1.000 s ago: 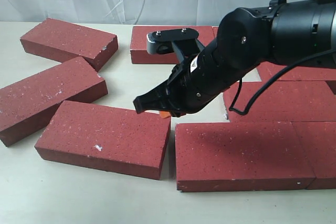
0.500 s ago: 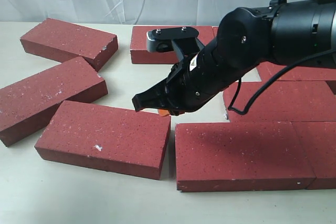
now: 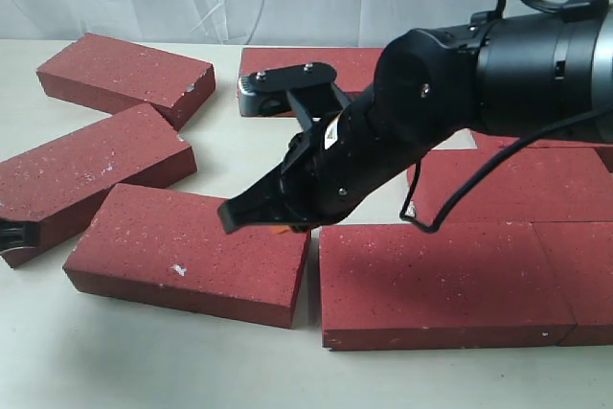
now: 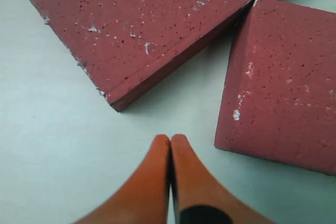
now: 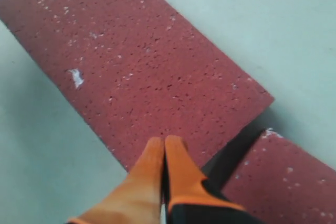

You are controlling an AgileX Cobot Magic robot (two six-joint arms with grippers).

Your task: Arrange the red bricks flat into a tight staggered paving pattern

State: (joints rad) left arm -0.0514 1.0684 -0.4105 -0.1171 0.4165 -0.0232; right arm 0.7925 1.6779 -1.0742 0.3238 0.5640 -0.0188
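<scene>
Right arm has swung left and lower since the earlier frames, so the right gripper (image 3: pixel 233 216) now reaches further over the far right corner of the front-left brick (image 3: pixel 192 251). The tip of the left gripper (image 3: pixel 11 235) has also come in at the left edge of the exterior view, low by the near end of the left angled brick (image 3: pixel 86 174)

Right gripper (image 5: pixel 164 141): orange fingers (image 5: pixel 144 177) pressed together with nothing between them, tip above the front-left brick (image 5: pixel 136 72) near its corner. Cannot tell if it touches the surface. A dark gap separates that brick from the front-right brick (image 5: pixel 283 177)

Left gripper (image 4: pixel 170 139): fingers closed tip to tip and empty, over bare table (image 4: pixel 63 145), just short of two brick corners that lie apart with a narrow gap between them

The red bricks all lie flat on the table (image 3: pixel 239 150). The front-right brick (image 3: pixel 441 280) is butted against another brick (image 3: pixel 584 275) at the right edge, and the right-middle brick (image 3: pixel 517 184) lies just behind them. The front-left brick is skewed, with a gap to the front-right brick. The left angled brick and the back-left brick (image 3: pixel 124 74) lie loose and slanted, apart from the rest. The back-centre brick (image 3: pixel 287 55) is partly hidden by the right arm
</scene>
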